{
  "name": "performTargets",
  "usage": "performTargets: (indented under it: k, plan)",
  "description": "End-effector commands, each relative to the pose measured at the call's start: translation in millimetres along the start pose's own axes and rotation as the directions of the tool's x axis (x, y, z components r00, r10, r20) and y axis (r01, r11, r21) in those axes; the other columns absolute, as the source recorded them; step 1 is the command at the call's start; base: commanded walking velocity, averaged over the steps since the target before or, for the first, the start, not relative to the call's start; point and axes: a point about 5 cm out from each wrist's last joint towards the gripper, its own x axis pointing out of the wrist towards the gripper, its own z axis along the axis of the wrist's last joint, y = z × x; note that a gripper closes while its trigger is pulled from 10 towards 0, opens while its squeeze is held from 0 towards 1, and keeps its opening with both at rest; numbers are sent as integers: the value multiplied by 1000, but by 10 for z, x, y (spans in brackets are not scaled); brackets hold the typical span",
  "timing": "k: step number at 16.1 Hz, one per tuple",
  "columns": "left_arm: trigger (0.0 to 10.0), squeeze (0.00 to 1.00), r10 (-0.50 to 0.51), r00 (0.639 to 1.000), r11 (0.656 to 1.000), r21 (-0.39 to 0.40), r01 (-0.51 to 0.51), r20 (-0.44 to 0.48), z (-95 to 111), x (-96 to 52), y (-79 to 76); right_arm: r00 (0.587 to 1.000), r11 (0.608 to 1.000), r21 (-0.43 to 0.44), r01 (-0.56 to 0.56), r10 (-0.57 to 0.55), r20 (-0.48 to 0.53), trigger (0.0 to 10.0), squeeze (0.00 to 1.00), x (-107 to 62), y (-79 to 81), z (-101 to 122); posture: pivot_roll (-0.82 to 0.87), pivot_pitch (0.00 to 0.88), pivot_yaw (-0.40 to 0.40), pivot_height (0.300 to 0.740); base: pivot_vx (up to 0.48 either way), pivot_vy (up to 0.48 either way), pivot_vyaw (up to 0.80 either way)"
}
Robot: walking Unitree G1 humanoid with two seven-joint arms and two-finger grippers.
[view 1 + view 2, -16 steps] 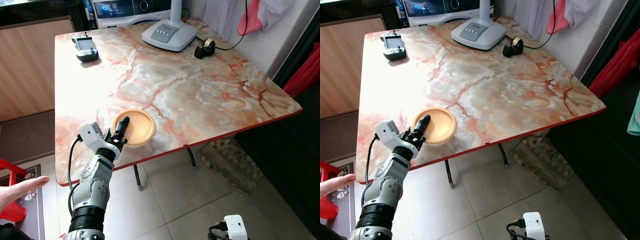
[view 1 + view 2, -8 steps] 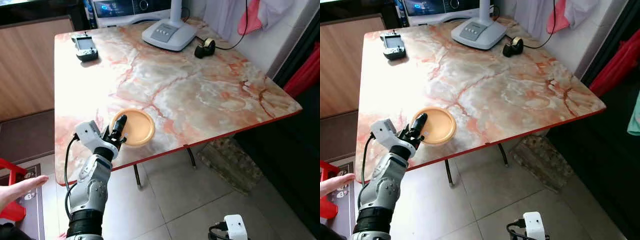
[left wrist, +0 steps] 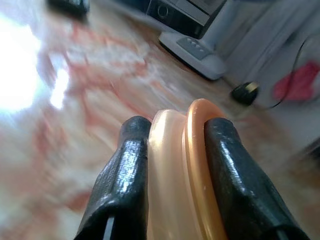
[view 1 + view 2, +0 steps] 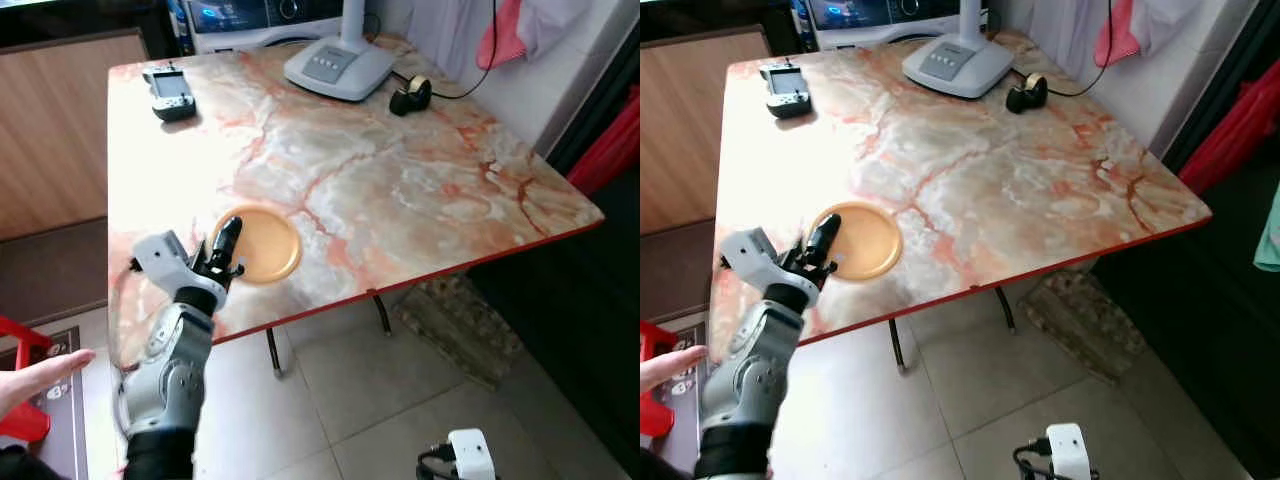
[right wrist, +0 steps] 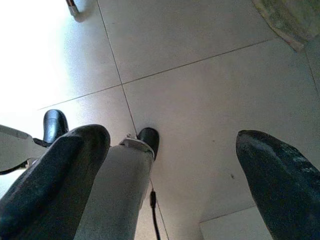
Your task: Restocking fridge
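A shallow tub with an orange lid is held just above the marble table (image 4: 400, 190) near its front left edge. My left gripper (image 4: 226, 242) is shut on the tub's near rim, one black finger above it and one below. In the left wrist view the tub's rim (image 3: 192, 165) stands clamped between the two fingers (image 3: 122, 180). My right gripper (image 5: 170, 165) hangs open over the tiled floor, with nothing between its fingers.
At the table's far side stand a white lamp base (image 4: 338, 68), a tape roll (image 4: 409, 96) and a handheld controller (image 4: 168, 90). A person's hand (image 4: 40, 375) reaches in at the lower left beside a red stool (image 4: 20, 345). A folded mat (image 4: 460, 325) lies under the table.
My left gripper has lifted the tub off the table, a little to the left and back. The hand at the lower left has stayed put.
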Motion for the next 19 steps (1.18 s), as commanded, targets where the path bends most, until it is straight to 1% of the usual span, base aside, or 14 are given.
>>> performTargets:
  k: [1,2,3,4,6,7,9,10,13,14,17,19]
  plan:
    - [10000,0,8,997,994,108,-16,71,161,-29,-31,1000,1000,22,14,-13,-13,10000,0,-19,-22,-64,-4,112,-42,740,0,0,0]
    - [10000,0,17,994,978,206,-39,106,289,-64,-5,1000,999,33,17,-17,-10,10000,0,-21,-21,-69,4,107,-36,740,0,0,0]
    - [10000,0,10,993,939,341,-49,114,363,-80,6,1000,999,36,19,-19,-9,10000,0,-22,-18,-74,9,102,-30,740,0,0,0]
    - [10000,0,-17,992,880,473,-44,124,418,-93,-3,1000,999,42,23,-22,-8,10000,0,-22,-14,-78,9,100,-28,740,0,0,0]
    - [10000,0,-40,992,826,563,-36,121,428,-138,-28,999,997,72,32,-32,-2,10000,0,-20,8,-91,6,92,-12,740,0,0,0]
    - [10000,0,-40,993,809,587,-34,114,399,-147,-42,999,995,91,36,-36,1,10000,0,-19,19,-96,6,91,-10,740,0,0,0]
    - [10000,0,-39,994,804,594,-29,101,345,-137,-93,999,993,115,37,-39,9,10000,0,-17,40,-101,3,88,-3,740,0,0,0]
    - [10000,0,-80,993,795,606,12,84,293,-134,-211,999,991,128,43,-44,6,10000,0,-16,54,-114,4,82,1,740,0,0,-694]
    - [10000,0,-87,993,786,617,22,75,275,-123,-224,999,990,130,46,-46,3,10000,0,-15,61,-119,8,89,5,740,0,0,-800]
    - [10000,0,-86,993,787,617,21,76,282,-122,-222,999,990,131,44,-45,3,10000,0,-14,62,-117,10,97,4,740,0,0,-800]
    - [10000,0,-75,994,807,591,11,84,293,-130,-220,999,990,131,43,-43,0,10000,0,-14,59,-116,16,111,1,740,0,0,-800]
    - [10000,0,-82,993,810,586,16,86,293,-139,-241,999,991,129,43,-43,-2,10000,0,-15,57,-119,15,115,-1,740,0,480,-800]
